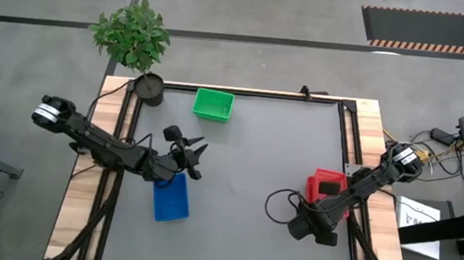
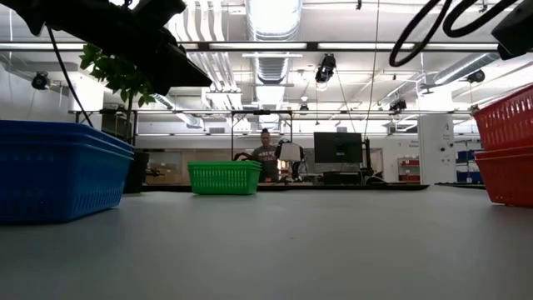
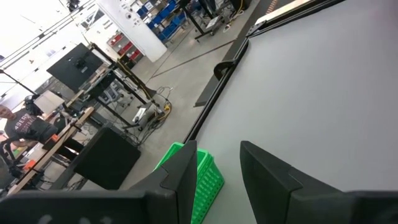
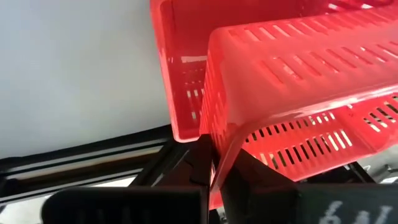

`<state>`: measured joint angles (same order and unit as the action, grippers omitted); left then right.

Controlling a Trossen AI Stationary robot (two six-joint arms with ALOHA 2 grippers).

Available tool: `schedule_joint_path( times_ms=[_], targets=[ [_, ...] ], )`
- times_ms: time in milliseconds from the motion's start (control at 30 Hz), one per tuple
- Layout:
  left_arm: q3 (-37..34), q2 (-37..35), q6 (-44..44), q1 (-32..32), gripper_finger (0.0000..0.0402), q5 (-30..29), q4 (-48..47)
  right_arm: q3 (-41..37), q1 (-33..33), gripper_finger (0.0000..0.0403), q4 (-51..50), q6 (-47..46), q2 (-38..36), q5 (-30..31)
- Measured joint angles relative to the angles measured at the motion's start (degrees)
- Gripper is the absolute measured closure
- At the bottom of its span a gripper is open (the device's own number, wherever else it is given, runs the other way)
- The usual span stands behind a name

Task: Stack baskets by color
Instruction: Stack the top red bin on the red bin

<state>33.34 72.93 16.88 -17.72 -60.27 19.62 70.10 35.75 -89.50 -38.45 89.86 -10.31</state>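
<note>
From above I count three basket locations on my worktop [image 1: 243, 191]: one green basket [image 1: 213, 104] at the far edge, left of centre; a blue stack [image 1: 171, 197] on the left side; and a red stack [image 1: 326, 185] near the right edge. In the low view the blue stack [image 2: 58, 171] shows layered rims, so it is more than one basket, though I cannot tell the exact number. The red stack [image 2: 508, 154] shows two tiers there: an upper basket sitting above a lower one. The green basket [image 2: 223, 177] appears single and stands upright on the worktop, well apart from both stacks; its interior looks empty from above. My left hand [image 1: 189, 153] hovers just beyond the far end of the blue stack, with its fingers [image 3: 186, 180] spread and nothing between them; in the left wrist view the green basket [image 3: 202, 180] lies ahead of that hand. My right hand [image 4: 219, 168] is pressed together, pinching the rim wall of a red basket [image 4: 298, 81] that sits tilted above a second red basket [image 4: 186, 68] resting on the worktop. A round black plant pot [image 1: 148, 89] holding a leafy green plant [image 1: 132, 33] stands at the far left corner, just left of the green basket. One person [image 2: 266, 154] is visible in the room beyond the worktop.
</note>
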Motion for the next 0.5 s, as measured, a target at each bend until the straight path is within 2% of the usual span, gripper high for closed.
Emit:
schedule_joint_path(
  times_ms=[233, 500],
  targets=[
    [-0.14, 0.00, 0.00, 0.00, 0.0295, 0.00, 0.00, -0.12, -0.02, 0.0387, 1.57, 0.55, 0.04, 0.04],
    [-0.63, 0.00, -0.04, 0.00, 0.0295, -0.01, 0.03, -0.25, -0.15, 0.0320, 1.89, 0.34, 2.10, 1.54]
  ],
)
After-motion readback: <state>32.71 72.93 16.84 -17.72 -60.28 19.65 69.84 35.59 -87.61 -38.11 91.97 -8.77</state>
